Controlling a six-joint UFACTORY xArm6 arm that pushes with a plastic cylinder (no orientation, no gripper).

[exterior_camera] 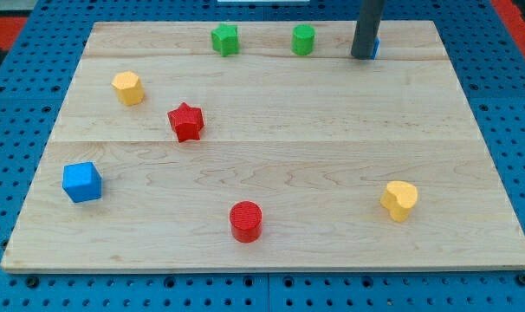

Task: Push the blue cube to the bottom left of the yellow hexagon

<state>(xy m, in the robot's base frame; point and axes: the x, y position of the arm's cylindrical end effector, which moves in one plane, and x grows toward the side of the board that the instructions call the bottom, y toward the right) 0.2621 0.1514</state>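
Blue cube [81,182]: you had it lying near the bench's left edge, low in the view, below and to the left of the yellow hexagon and well apart from it.
Bench [332,156]: you saw a pale wooden board filling most of the view, set on a blue perforated surface [11,156].
Rod: you saw it come down dark and upright from the view's top, right of centre, with my tip [363,56] resting near the bench's top edge, far from the blue cube.
Pincer: you had none on this arm, so no released or clenched state could be told.
Blue block behind rod [375,48]: you could see only a sliver at the rod's right side, touching or just beside my tip; its shape could not be made out.
Yellow heart [399,199]: it sat low on the right.
Red cylinder [245,220]: it stood near the bottom edge, about centre.
Red star [186,121]: it lay just right of and below the hexagon.
Yellow hexagon [127,87]: it sat in the upper left.
Green star [225,39]: it sat near the top edge.
Green cylinder [303,39]: it stood between the green star and the rod.
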